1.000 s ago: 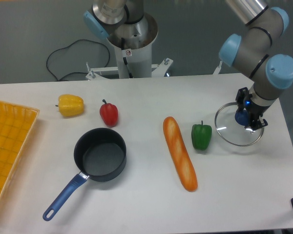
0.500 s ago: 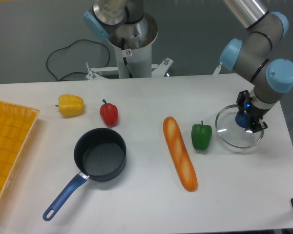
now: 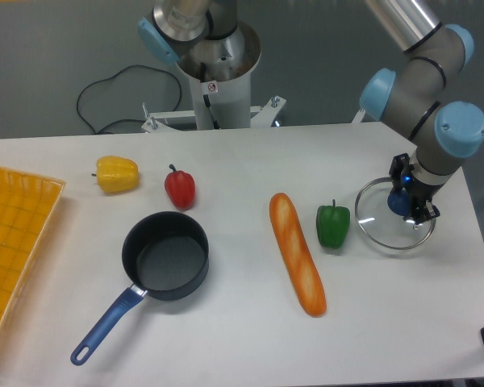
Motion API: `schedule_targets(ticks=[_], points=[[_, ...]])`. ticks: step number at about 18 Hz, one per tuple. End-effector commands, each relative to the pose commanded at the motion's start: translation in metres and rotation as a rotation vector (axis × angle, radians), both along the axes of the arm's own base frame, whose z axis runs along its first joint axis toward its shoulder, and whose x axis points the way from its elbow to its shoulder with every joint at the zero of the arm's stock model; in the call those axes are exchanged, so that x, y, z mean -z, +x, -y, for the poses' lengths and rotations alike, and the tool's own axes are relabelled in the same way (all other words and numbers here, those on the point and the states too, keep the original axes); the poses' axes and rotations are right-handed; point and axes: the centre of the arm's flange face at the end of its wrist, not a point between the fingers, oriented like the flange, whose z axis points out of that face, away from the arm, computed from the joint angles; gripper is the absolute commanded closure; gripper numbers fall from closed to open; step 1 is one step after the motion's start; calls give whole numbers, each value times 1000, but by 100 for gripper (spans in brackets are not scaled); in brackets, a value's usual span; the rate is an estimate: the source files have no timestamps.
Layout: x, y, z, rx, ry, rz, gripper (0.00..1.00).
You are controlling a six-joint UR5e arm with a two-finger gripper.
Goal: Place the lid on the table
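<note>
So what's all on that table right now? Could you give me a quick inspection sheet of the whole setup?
Surface: white table, smooth, rounded corners.
Job's things: glass lid with blue knob, at the table's right end, beside the green pepper.
Clutter: baguette, red pepper, yellow pepper, dark saucepan with blue handle, yellow mesh tray at left edge.
Grippers: gripper down at the lid's knob; grip state cannot be told.
Cables: black cable looping on the floor behind the table.
Surroundings: robot base, grey floor.
</note>
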Motion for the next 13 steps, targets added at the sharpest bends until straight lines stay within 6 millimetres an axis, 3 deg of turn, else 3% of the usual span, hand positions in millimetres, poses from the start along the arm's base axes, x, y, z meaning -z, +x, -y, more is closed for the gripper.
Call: schedule_targets(ticks=[13], points=[[10, 2, -5, 8, 0, -1, 43]])
